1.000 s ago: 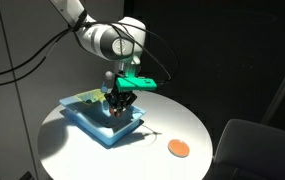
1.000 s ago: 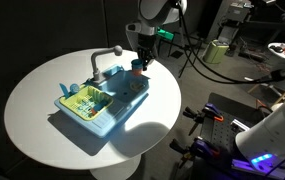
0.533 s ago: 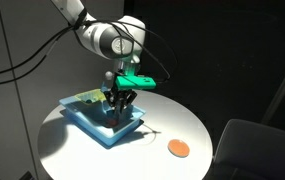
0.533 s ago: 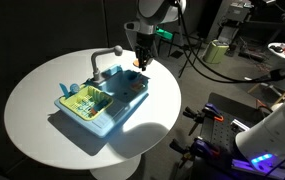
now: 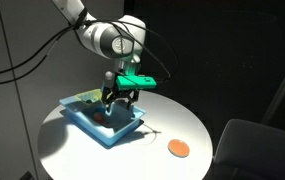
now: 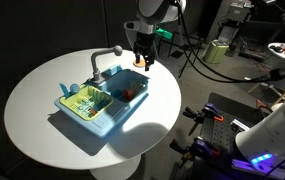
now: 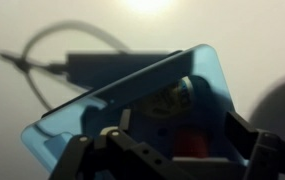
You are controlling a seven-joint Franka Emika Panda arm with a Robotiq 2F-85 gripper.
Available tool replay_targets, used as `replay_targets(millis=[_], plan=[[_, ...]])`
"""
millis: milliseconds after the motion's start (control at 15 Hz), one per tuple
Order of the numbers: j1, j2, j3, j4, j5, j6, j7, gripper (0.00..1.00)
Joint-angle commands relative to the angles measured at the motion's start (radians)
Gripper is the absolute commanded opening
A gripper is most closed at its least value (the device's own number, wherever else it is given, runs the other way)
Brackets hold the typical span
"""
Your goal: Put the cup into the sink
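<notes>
The light-blue sink (image 6: 94, 116) stands on the round white table, also seen as the sink (image 5: 86, 124) and the sink (image 7: 132, 86). A small reddish thing, which I take for the cup (image 6: 125, 95), lies loose in the basin. The wrist view shows the cup (image 7: 187, 140) below and between the jaws, in deep shadow. My gripper (image 6: 140, 63) hangs just above the basin, open, with nothing held. The gripper (image 5: 119, 100) and the gripper (image 7: 177, 152) show the same stance, the fingers (image 7: 252, 150) spread wide.
A grey faucet (image 6: 103, 60) rises at the sink's back edge. A yellow-green dish rack with small things in it sits on the drainboard (image 6: 82, 100). A flat orange disc (image 5: 178, 148) lies on the table (image 5: 162, 125) near its edge, apart from the sink. Cables hang beside the arm.
The jaws have gone from shut to open. The reddish cup has left the fingers and now lies in the basin. The gripper has risen slightly.
</notes>
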Motion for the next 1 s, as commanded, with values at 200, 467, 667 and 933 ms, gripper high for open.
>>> replay_targets(millis=[200,467,667,933], plan=[[-0.003,-0.060,-0.034,-0.037,-0.002,0.050,0.017,1.00],[0.003,-0.110,-0.083,-0.080,-0.033,0.102,0.130,1.00],[-0.001,-0.119,-0.120,-0.077,-0.047,0.117,0.283,1.00],[-0.023,-0.073,-0.158,-0.001,-0.037,0.083,0.452,1.00]])
